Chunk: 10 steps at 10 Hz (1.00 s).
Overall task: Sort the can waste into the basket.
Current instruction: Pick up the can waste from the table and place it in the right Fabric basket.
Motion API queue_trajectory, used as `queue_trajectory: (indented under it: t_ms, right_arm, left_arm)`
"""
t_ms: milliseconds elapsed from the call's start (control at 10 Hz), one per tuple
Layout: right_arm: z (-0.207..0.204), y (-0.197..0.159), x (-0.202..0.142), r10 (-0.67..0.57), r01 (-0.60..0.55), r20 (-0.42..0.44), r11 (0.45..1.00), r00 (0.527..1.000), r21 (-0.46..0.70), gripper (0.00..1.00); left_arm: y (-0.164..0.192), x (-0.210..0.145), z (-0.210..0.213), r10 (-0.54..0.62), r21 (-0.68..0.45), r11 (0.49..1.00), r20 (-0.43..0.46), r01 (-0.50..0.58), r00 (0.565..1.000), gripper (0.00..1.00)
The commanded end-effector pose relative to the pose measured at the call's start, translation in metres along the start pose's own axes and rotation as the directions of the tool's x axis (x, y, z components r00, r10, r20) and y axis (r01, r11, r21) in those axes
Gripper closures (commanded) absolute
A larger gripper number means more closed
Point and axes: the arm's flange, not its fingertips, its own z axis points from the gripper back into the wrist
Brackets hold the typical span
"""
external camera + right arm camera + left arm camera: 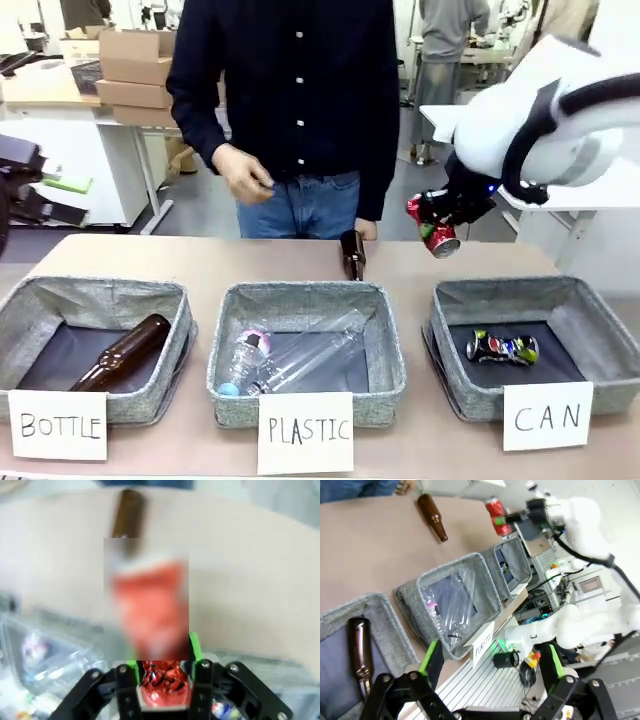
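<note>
The bench [300,265] carries three grey baskets in a row, and the one signed CAN, the basket [600,330], sits at the robot's right with the dark blue can [502,347] already lying on its dark lining. The step in hand looks like the carry of the second piece of can waste: the right claw [437,222] is clamped on the red can [438,238] and holds it in the air above the bench, just beyond the basket's far rim. The next move calls for bringing it over the basket's open middle, then letting go. The red can is small and dented, with a silver end; the right wrist view blurs most of it, so its print is probably black lettering. The left claw [490,672] hangs with its jaws spread wide, gripping nothing, over the near edge.
</note>
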Motion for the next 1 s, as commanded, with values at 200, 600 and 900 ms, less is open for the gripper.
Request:
queue_trajectory:
  t_ms: [200,600,900]
  right_arm:
    - [0.068,-0.090,-0.086,0.217,-0.159,-0.253,0.960,0.943,0.231,0.96]
    - [0.065,-0.118,-0.121,0.145,-0.111,-0.250,0.983,0.957,0.144,0.96]
    - [0.061,-0.125,-0.123,0.146,-0.113,-0.267,0.985,0.953,0.134,0.96]
  left_arm:
    - [-0.001,0.001,0.001,0.003,-0.016,1.000,0.007,-0.002,1.000,0.00]
    - [-0.001,0.001,0.001,0.003,-0.016,1.000,0.007,-0.002,1.000,0.00]
    - [-0.001,0.001,0.001,0.003,-0.016,1.000,0.007,-0.002,1.000,0.00]
